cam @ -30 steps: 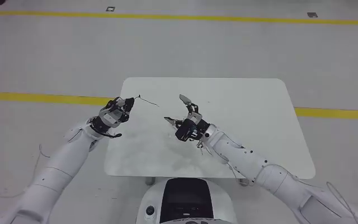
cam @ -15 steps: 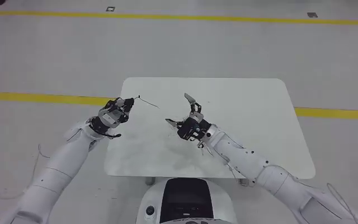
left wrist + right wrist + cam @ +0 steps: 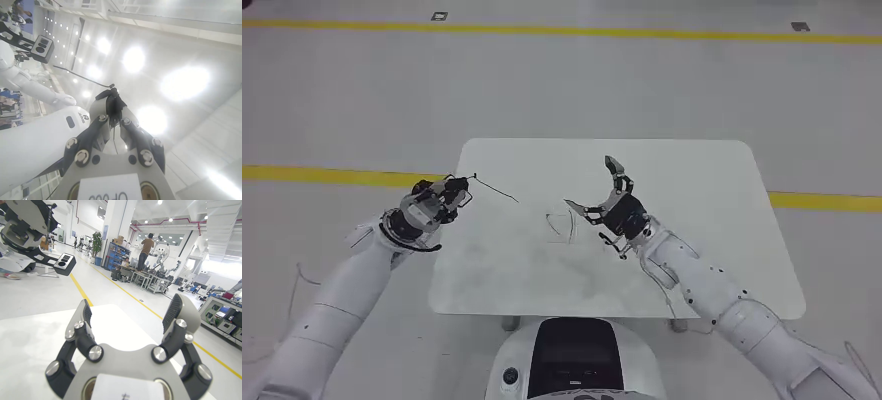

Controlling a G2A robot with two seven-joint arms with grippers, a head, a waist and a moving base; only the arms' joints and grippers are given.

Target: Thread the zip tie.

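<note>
The zip tie [image 3: 497, 187] is a thin black strap held in the air over the table's left edge. My left gripper [image 3: 454, 187] is shut on its head end, and the tail points toward the table's middle. In the left wrist view the zip tie [image 3: 83, 77] juts sideways from the left gripper [image 3: 113, 98], with a thin strand running down between the fingers. My right gripper [image 3: 594, 188] hovers open and empty above the table's centre, well apart from the strap. The right wrist view shows the right gripper [image 3: 130, 308] spread wide, and the left gripper [image 3: 28, 219] with the zip tie [image 3: 49, 217] farther off.
The white table [image 3: 692, 170] has rounded corners, and its bare top lies under both arms. Yellow floor lines [image 3: 322, 175] run past it on both sides.
My right gripper has drawn away to the right and farther back, widening the gap to the strap. My left gripper has shifted slightly left, still holding the zip tie.
</note>
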